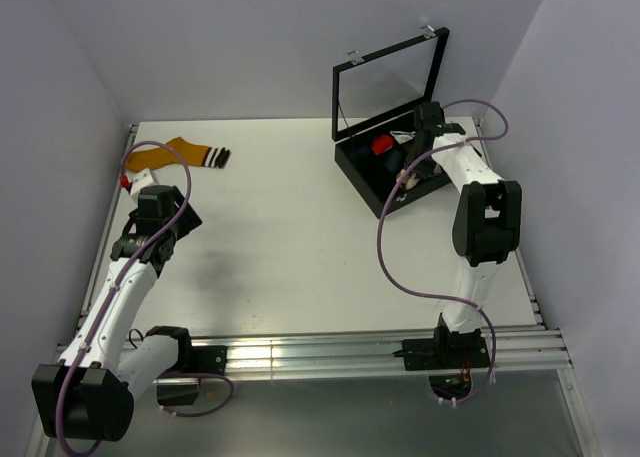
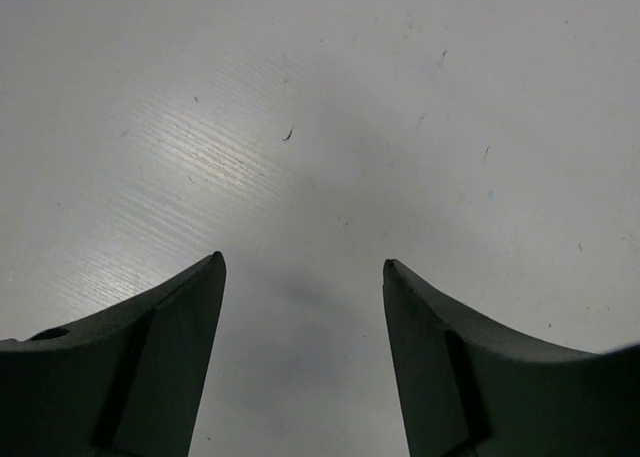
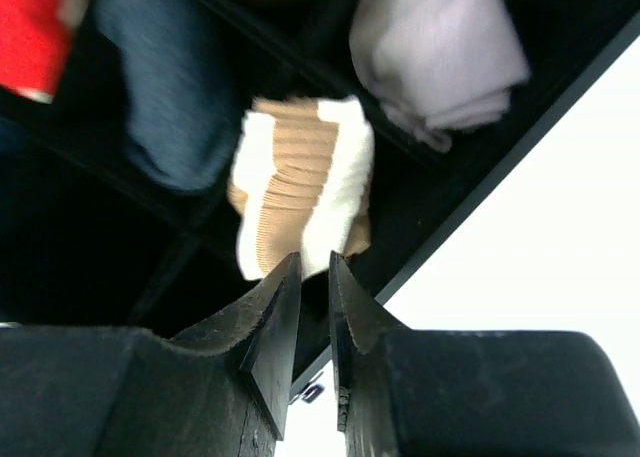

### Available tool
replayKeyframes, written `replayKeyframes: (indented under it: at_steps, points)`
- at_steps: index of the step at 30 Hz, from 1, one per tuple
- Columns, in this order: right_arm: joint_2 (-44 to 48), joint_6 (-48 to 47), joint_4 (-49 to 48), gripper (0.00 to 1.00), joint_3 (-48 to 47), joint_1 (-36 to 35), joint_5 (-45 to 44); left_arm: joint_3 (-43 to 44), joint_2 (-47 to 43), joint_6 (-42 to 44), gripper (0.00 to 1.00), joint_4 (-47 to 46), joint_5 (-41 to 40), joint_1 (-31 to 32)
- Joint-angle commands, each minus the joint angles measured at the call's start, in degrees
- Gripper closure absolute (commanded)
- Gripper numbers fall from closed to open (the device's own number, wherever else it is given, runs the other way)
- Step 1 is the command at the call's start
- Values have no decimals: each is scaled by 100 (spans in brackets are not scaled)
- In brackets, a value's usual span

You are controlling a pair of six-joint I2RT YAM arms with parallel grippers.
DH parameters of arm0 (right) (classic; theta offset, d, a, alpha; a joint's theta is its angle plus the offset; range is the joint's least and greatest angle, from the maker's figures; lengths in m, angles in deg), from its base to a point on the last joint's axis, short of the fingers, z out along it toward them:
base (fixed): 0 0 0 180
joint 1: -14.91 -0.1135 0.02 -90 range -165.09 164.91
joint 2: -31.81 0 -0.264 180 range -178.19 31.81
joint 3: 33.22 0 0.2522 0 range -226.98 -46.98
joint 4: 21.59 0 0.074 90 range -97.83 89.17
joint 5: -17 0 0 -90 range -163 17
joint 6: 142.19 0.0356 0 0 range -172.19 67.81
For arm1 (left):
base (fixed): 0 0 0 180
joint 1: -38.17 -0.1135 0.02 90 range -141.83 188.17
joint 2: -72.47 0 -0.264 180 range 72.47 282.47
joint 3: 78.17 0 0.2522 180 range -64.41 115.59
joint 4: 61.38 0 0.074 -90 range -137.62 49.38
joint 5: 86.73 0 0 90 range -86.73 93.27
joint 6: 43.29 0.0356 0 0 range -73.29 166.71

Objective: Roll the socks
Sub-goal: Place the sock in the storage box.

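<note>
Brown sock (image 3: 300,202) pinched near box (image 3: 490,172) edge.

White matte table (image 1: 300,237), plain pale walls (image 1: 250,37) on three sides. Aluminium slotted rail (image 1: 320,353) runs along the near edge. Far right: shallow black box (image 1: 357,182), divided into compartments, with its black-framed clear lid (image 1: 390,82) standing open and tilted back. Inside: a red rolled fabric bundle (image 3: 30,37), a blue-grey bundle (image 3: 165,97) next to it and a pale lilac bundle (image 3: 435,47) in the compartment by the rim. Small red-and-white item (image 1: 127,181) at the far left is the left arm's wrist camera and cable plug.
</note>
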Motion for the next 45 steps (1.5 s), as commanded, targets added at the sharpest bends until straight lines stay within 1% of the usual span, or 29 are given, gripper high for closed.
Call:
replayKeyframes:
  at_steps: [1, 7, 11, 15, 21, 27, 32, 41, 45]
  points:
    - [427, 22, 155, 75, -500, -8, -273, -2, -95, 122, 30, -158, 46, 11]
    - [199, 49, -327, 74, -526, -16, -431, -2, -113, 131, 30, -167, 55, 11]
    - [-3, -65, -715, 74, -491, -8, -354, 6, -113, 122, 30, -176, 64, 11]
    - [-275, -144, -847, 74, -526, -8, -361, -11, -113, 122, 30, -184, 82, 11]
    - [-557, -188, -839, 75, -334, -16, -397, -11, -121, 130, 30, -176, 55, 28]
    - [-452, -109, -619, 78, 123, -8, -318, -11, -121, 122, 30, -176, 38, 46]
    - [-645, -127, -189, 79, 98, -8, -265, -11, -113, 139, 30, -176, 46, 63]
    - [-1436, -162, 567, 78, -851, 1, -10, -20, -130, 148, 30, -184, 3, 116]
    - [-1576, -162, 743, 75, -1115, 1, 148, -29, -148, 157, 30, -202, 20, 125]
